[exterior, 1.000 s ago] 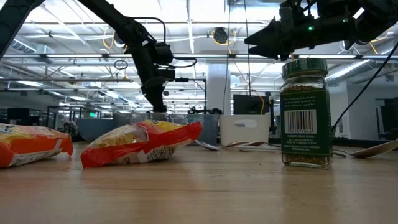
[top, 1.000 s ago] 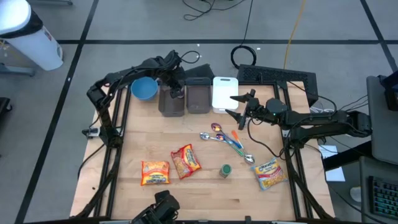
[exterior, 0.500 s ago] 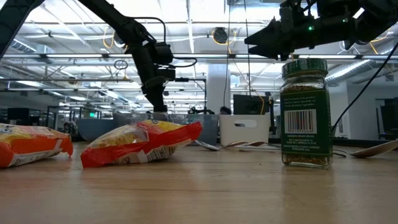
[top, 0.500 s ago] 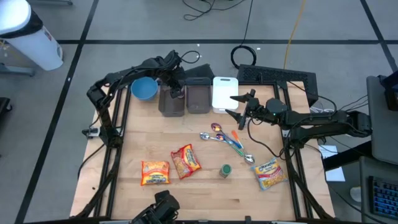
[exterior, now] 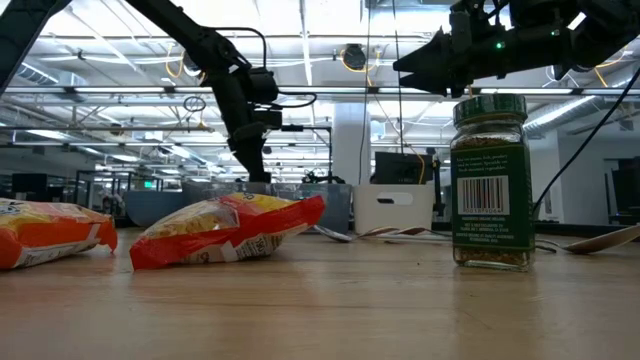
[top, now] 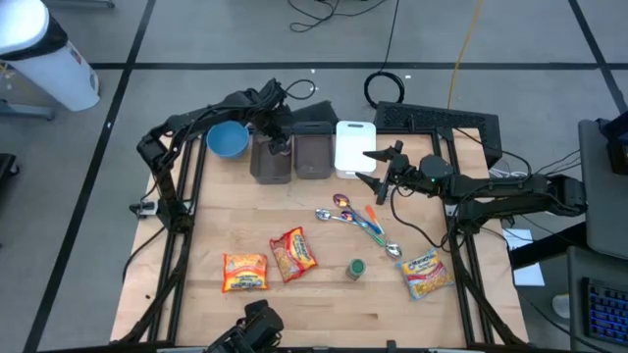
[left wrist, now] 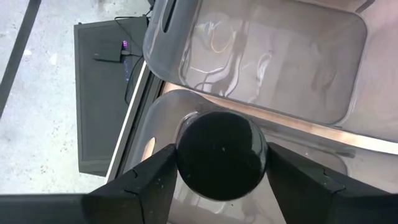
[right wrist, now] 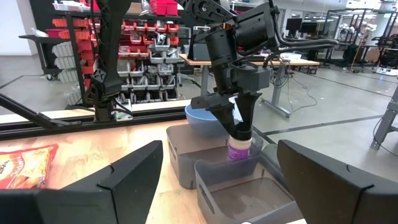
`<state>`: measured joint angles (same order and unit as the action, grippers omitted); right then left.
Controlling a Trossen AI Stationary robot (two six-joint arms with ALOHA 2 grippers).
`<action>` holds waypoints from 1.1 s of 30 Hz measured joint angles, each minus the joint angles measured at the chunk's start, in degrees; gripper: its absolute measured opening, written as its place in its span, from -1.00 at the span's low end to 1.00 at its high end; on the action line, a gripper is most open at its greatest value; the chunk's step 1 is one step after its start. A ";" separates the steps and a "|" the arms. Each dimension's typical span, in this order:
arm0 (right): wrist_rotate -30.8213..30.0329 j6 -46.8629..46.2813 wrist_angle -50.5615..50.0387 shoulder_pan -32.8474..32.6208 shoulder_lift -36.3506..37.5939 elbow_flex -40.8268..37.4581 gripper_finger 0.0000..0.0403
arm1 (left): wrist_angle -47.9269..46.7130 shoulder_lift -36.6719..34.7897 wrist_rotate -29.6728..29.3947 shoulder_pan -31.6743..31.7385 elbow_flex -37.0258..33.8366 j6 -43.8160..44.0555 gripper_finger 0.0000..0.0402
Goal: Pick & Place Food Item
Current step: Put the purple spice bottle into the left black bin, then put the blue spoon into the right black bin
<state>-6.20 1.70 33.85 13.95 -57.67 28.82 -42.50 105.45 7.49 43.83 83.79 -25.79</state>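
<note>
1. The counter (top: 324, 294) carries three bins and a bowl (top: 227, 140) along its far edge, and loose food nearer the front.
2. The left arm reaches over the far edge. The left pincer (top: 278, 144) hangs over the leftmost grey bin (top: 263, 169), beside the bowl.
3. The right arm waits above the counter near the white bin (top: 354, 147). The right pincer (top: 363, 167) stands wide apart with nothing in it.
4. The second grey bin (top: 313, 152) looks empty.
5. Three noodle packets (top: 244, 272) (top: 293, 253) (top: 426, 274) lie flat at the front, well apart from the bins.
6. The jar (right wrist: 238, 149) is the task's thing. It sits upright between the left pincer's fingers, which press on the dark lid (left wrist: 221, 155) from both sides. It is low inside the bin's mouth; whether its base touches the floor is hidden.
7. Handling, as a judgement:
   - The jar is stiff and fairly light.
   - Its sides are smooth, so it could slip or tip if squeezed off-centre.
   - The lid rim, gripped across its width from above, is the sound place to hold it.
   - It should be let go only once it stands level.
8. A spice jar (top: 355, 269) stands between the packets, with spoons (top: 358, 218) just behind it.
</note>
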 joint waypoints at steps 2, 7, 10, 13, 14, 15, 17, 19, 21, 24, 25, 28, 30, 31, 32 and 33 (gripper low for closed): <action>0.00 0.01 -0.02 0.01 0.00 0.00 0.53 | 0.36 0.00 -0.02 0.00 0.00 0.46 0.15; -0.02 0.02 -0.32 0.01 0.00 0.00 0.53 | 1.15 0.00 -1.24 -0.02 0.00 0.72 0.17; 0.00 0.02 -0.35 0.01 -0.05 0.00 0.53 | 1.87 -0.01 -3.21 0.00 0.00 0.75 0.26; -0.02 0.00 -0.58 0.01 -0.22 0.00 0.53 | 2.10 -0.02 -3.50 0.02 0.00 0.88 0.35; 0.00 0.02 -0.59 -0.02 -0.22 0.00 0.53 | 2.12 -0.02 -3.52 0.02 0.00 1.06 0.38; -0.02 0.00 -0.51 0.00 -0.22 0.00 0.53 | 2.08 -0.02 -3.50 0.02 0.00 1.43 0.41; -0.01 0.02 -0.50 0.01 -0.22 0.00 0.53 | 1.80 -0.03 -3.50 0.02 0.00 1.90 0.45; 0.00 0.02 -0.49 0.01 -0.22 0.00 0.53 | 1.30 -0.04 -3.34 0.02 0.00 2.16 0.49; 0.00 0.02 -0.46 0.09 -0.22 0.00 0.53 | 0.74 -0.29 -3.09 0.00 0.00 2.11 0.52; 0.04 0.02 -0.65 0.51 -0.22 0.00 0.53 | 0.67 -1.49 -3.56 -0.07 0.00 1.85 0.55; 0.06 0.01 -0.72 0.70 -0.22 0.00 0.53 | 0.67 -2.14 -3.56 -0.07 0.00 1.84 0.56; 0.14 0.01 -0.95 1.09 -0.22 0.00 0.53 | 0.64 -4.58 -4.26 -0.07 0.00 1.55 0.54; 0.15 0.02 -0.98 1.10 -0.22 0.00 0.53 | 0.43 -6.82 -5.40 -0.07 0.00 1.48 0.53; 0.16 0.07 -0.98 1.10 -0.22 0.00 0.53 | 0.38 -8.08 -6.06 -0.07 0.00 1.47 0.52; 0.17 0.26 -0.98 1.10 -0.22 0.00 0.53 | 0.30 -9.42 -6.45 -0.06 0.00 1.57 0.51; 0.17 0.49 -0.98 1.10 -0.22 0.00 0.53 | 0.16 -10.80 -6.56 -0.02 0.00 1.96 0.50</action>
<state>-6.02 2.19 32.86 15.05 -57.89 28.82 -42.34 94.65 0.93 43.81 83.79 -23.83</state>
